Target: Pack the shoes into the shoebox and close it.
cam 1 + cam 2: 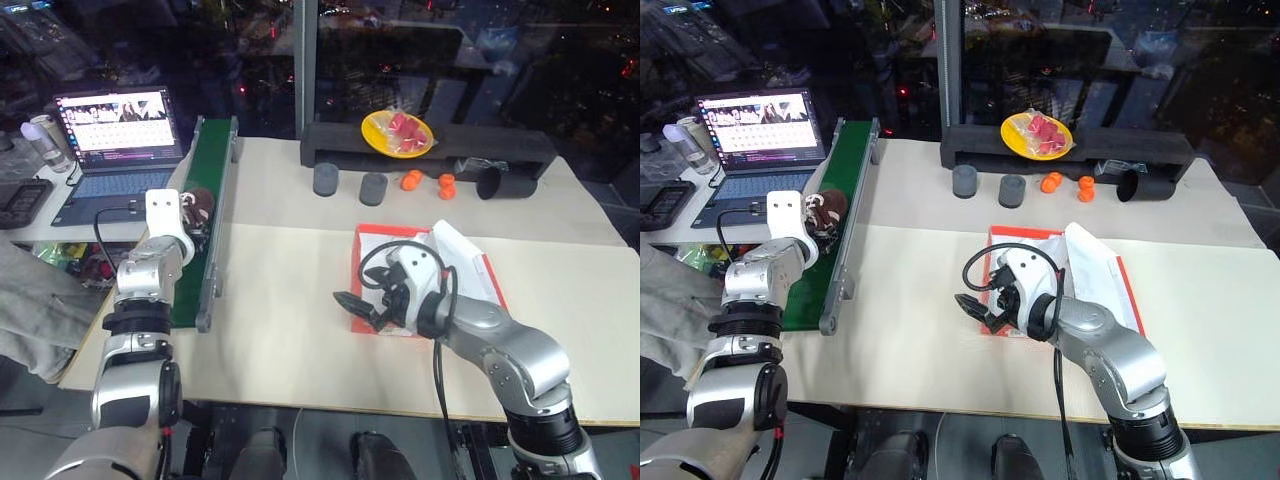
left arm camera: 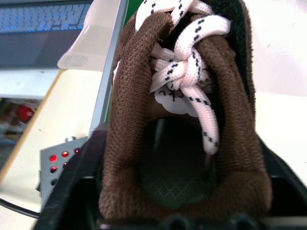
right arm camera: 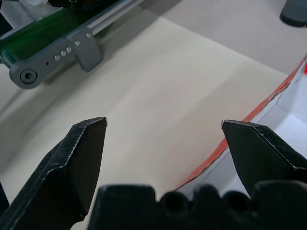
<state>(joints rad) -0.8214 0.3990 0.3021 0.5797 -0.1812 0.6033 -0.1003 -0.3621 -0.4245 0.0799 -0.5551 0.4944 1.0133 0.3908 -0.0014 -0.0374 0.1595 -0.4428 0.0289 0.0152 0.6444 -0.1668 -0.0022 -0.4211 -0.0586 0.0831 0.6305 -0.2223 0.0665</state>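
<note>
worktop (image 1: 280,300) carries the shoebox (image 1: 366,250) on its right half, open, red-orange rim around a white interior with white tissue paper (image 1: 462,255) standing up inside; green conveyor belt (image 1: 212,190) runs along the left edge of the worktop, framed by a grey rail; one brown shoe (image 2: 182,120) lies on the belt at its near half, heel opening toward the left gripper (image 1: 190,215); in the left wrist view the heel collar sits between the two black fingers (image 2: 72,187), which flank it closely on either side; whether the fingers press the shoe or merely bracket it cannot be told; white laces with black flecks are knotted above the tongue; right gripper (image 3: 163,143) hovers over the near left corner of the shoebox, fingers spread wide apart with nothing between them, bare worktop and the red box edge visible in the gap; at the far side of the worktop: a black foam block (image 1: 420,145) bearing a yellow bowl (image 1: 396,133) with red pieces, two dark grey cylinders (image 1: 326,179), small orange objects (image 1: 411,180), a black tube (image 1: 505,183) lying on its side; laptop (image 1: 115,150) stands open on a separate surface left of the belt.
</note>
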